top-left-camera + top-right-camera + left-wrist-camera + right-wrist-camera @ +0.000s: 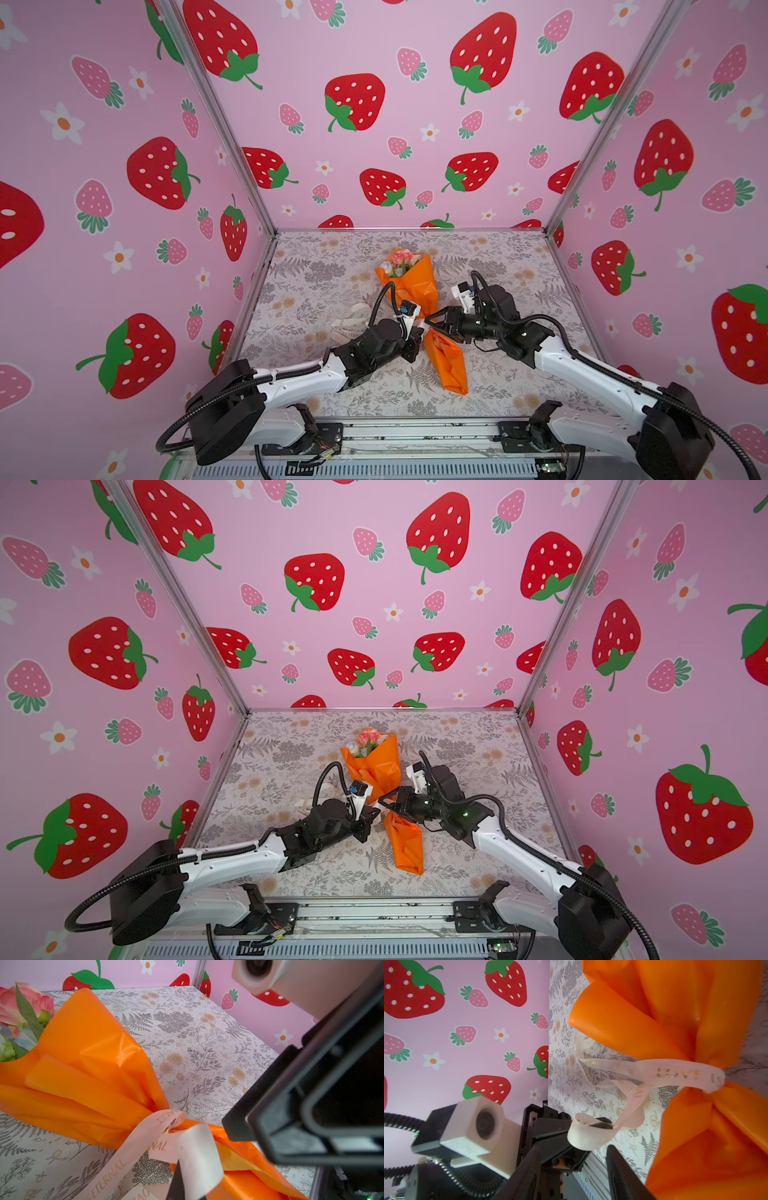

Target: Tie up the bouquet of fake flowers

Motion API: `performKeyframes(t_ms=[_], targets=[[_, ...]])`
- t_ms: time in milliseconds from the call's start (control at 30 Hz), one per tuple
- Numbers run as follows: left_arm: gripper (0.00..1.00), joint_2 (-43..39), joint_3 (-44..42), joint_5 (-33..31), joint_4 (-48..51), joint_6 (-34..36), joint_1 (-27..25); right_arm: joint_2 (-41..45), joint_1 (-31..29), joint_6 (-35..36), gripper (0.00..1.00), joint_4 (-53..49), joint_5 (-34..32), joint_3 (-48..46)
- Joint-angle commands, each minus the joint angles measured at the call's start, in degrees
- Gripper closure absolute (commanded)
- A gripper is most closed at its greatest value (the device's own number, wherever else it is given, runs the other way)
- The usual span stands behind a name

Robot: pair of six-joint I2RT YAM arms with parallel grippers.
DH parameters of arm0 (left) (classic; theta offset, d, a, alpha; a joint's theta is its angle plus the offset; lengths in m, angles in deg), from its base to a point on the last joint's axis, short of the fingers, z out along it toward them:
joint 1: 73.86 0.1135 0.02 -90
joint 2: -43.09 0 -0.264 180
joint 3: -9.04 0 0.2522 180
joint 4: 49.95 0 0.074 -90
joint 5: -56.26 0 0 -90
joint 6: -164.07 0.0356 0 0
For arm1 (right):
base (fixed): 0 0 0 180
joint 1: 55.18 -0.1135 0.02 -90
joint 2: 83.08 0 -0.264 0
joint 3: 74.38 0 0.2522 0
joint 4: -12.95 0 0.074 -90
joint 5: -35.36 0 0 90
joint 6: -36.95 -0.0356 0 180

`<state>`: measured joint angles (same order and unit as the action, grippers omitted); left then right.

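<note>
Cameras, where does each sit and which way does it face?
Both top views: high at the front, looking down and back; left arm, right arm, table, bouquet of fake flowers.
Left wrist: low beside the orange wrap, facing the ribbon knot; the right arm's jaws and camera show.
Right wrist: low, facing the left arm's camera; own open jaws.
Shared: ribbon, wrap.

Top views look down; both wrist views closely share ribbon (133, 1153).
</note>
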<state>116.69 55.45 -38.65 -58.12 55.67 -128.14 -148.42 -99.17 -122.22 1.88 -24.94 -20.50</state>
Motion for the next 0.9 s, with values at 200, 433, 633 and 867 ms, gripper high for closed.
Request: performKeyframes(t_ms=[200,433,633,867], targets=[[1.00,0.1,2.6,-0.8,1.4,-1.2,-0.2,1.0,-3.3,-9.0,0.39,5.2,-5.5,-3.4],[0.99,0.3,2.7,0.0,1.3,-1.0,-0.2,-3.0,-5.1,-11.9,0.37,13.0,-3.7,-4.2],[0.98,0.4,3.2,0.9,2.2,-0.5,-0.2,-4.2,-5.1,-11.7,0.44,14.9,-8.3,-2.8],[0.96,0.1,3.1,0.8,4.5,0.4,-0.2,-3.5,-4.5,-8.7,0.81,13.2,-11.3,-3.0]])
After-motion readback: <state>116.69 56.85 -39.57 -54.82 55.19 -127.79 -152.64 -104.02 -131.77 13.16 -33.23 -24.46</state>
